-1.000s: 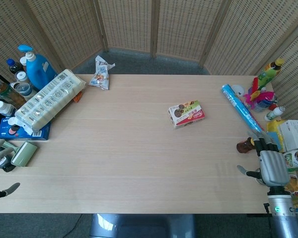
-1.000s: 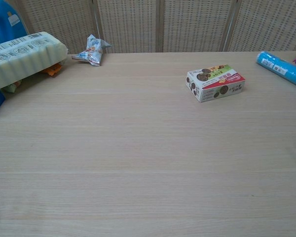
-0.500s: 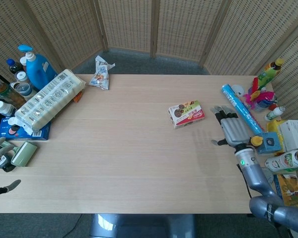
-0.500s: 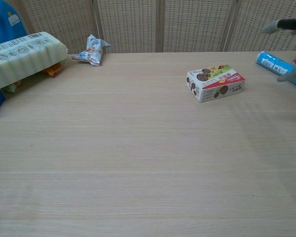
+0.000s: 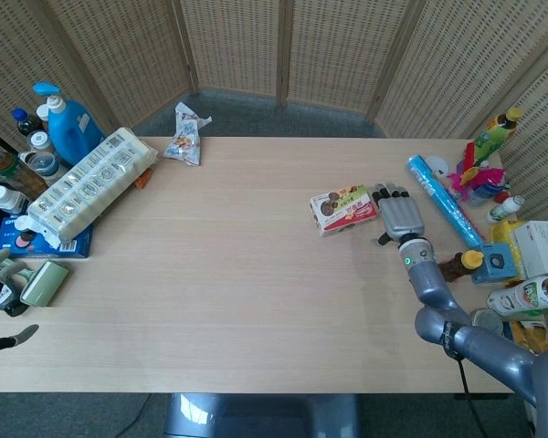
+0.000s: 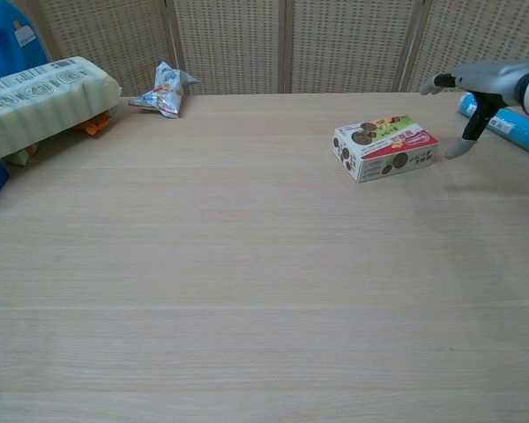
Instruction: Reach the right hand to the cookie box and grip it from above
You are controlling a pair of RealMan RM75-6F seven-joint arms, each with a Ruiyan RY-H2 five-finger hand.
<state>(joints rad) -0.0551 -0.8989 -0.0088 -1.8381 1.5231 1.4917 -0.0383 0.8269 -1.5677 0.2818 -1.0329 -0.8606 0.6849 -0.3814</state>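
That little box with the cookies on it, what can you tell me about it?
The cookie box is a small, flat carton, apparently cardboard. Its top shows dark round cookies with green, red and white patches, and the side facing the chest camera is white with more cookies printed on it. It looks closed and lies flat, slightly askew, right of center on the pale wooden table. Nothing else touches it; the right robot hand is just beside it, fingers apart.

the cookie box (image 5: pixel 343 209) lies alone mid tabletop (image 5: pixel 237 292), bare wood on its left, near and far sides. the right hand (image 5: pixel 397 217) hangs just beside its right edge, fingers (image 5: pixel 389 193) spread. behind that hand a blue roll (image 5: pixel 443 212) lies diagonally, with bottles (image 5: pixel 493 135) crowding the right edge. the wide middle and near tabletop stand free; a long packet (image 5: pixel 91 186) and bottles hem the left edge.
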